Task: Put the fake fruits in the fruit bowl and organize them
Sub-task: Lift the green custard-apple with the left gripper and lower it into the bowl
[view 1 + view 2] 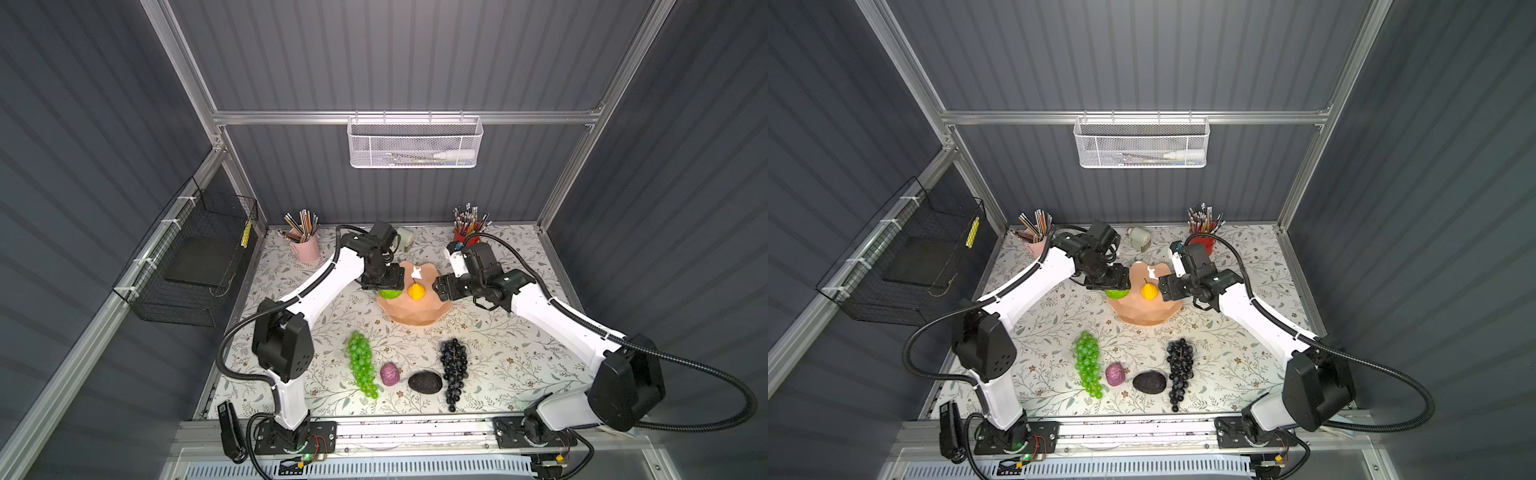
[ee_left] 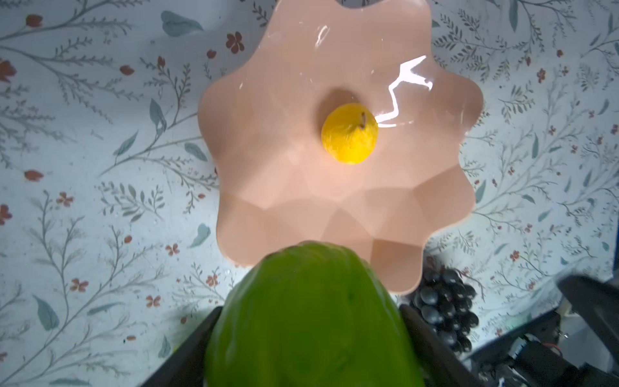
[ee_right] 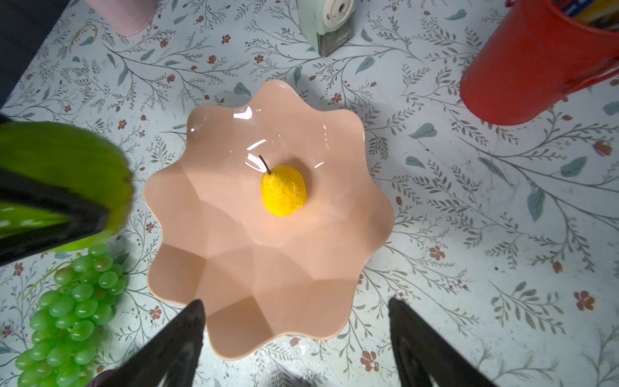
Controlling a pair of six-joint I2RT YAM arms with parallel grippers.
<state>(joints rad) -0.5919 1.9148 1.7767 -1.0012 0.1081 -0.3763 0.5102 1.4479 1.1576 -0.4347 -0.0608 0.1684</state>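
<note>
Robot laboratory booth. Grey ribbed wall panels in aluminium frame; floral-covered worktop; left arm and right arm bolted to near rail; white mesh basket on far wall; black wire basket on left wall; pink pencil cup, red pencil cup.

Pink cup, sharpener and red cup stand apart.

1 yellow pear is laid in the middle of the shiny pink bowl. A green ball is held up over its wavy rim. 4 more are lined up in front: green grapes, purple lump, black avocado, dark grapes.
</note>
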